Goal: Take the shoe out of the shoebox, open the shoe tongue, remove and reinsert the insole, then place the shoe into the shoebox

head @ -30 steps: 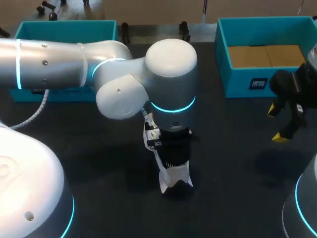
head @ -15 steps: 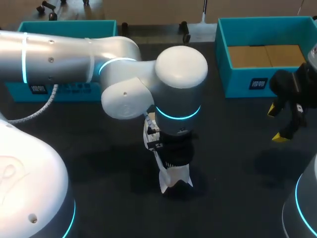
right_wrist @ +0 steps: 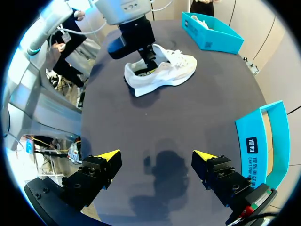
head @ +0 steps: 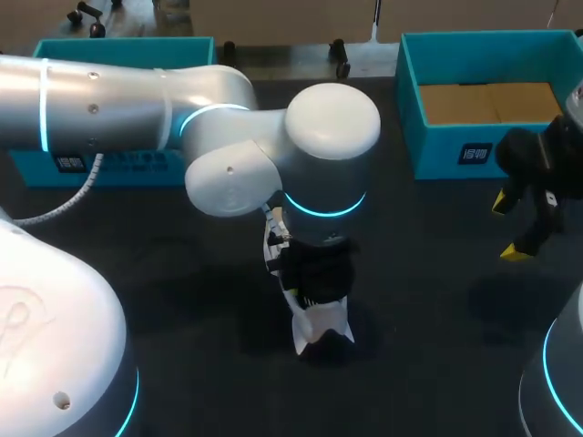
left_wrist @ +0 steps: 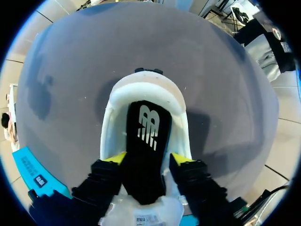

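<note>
A white shoe (head: 321, 330) stands on the dark table, its heel end showing under my left arm's wrist. From the left wrist camera I look down into the shoe (left_wrist: 110, 127), where a black insole (left_wrist: 146, 136) lies inside. My left gripper (left_wrist: 148, 160) is open in the shoe's mouth, one yellow fingertip on each side of the insole. In the right wrist view the shoe (right_wrist: 162, 70) lies ahead, with the left gripper (right_wrist: 148, 59) reaching into it. My right gripper (head: 508, 226) hangs open above the table's right side, nothing between its fingers (right_wrist: 106, 157).
A teal box (head: 455, 150) with a cardboard floor stands at the back right, close to my right gripper. A second teal box (head: 118, 50) stands at the back left; in the right wrist view this box (right_wrist: 214, 37) holds something white. My left arm (head: 137, 100) spans the table's left half.
The left arm's wrist has shifted a little to the right over the shoe. The shoe and my right arm have kept still.
</note>
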`<state>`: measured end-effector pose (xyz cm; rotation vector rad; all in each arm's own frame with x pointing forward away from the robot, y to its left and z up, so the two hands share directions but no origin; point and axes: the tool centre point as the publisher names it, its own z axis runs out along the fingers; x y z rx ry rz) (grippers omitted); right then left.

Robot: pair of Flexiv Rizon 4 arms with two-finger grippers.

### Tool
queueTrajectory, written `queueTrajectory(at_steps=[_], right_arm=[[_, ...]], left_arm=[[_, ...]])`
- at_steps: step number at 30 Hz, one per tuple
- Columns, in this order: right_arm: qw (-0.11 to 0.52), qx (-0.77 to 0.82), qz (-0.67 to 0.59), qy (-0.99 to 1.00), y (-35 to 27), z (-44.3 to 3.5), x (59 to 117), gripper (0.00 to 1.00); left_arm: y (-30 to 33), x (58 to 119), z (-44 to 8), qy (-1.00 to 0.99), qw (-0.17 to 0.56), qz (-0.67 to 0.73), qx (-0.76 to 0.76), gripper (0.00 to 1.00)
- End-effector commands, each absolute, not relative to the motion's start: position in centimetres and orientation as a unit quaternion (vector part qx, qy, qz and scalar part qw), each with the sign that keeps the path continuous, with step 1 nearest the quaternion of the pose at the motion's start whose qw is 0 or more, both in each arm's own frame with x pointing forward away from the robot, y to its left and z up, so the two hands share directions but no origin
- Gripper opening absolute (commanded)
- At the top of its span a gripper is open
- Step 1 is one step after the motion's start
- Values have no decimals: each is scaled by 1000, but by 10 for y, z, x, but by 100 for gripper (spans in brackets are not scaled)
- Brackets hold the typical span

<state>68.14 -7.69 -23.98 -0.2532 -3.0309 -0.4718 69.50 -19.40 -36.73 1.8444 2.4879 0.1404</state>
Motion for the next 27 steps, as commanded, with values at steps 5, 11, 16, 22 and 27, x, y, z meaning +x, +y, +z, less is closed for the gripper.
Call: queueTrajectory(at_steps=[5,11,16,22,27], right_arm=[[31,-83,-152,-984,-77,-240,681,100],[31,-83,-152,-984,-77,-240,681,100],[31,-83,-152,-984,-77,-240,681,100],[31,-83,-152,-984,-77,-240,681,100],[31,-83,-152,-984,-77,-240,681,100]], left_arm=[[-189,695,-370,801,14,41,597,100],[-186,699,-362,801,24,31,597,100],[-184,704,-359,803,25,26,594,100],[-187,700,-358,796,20,9,605,100],[-184,706,-352,799,22,-1,601,100]])
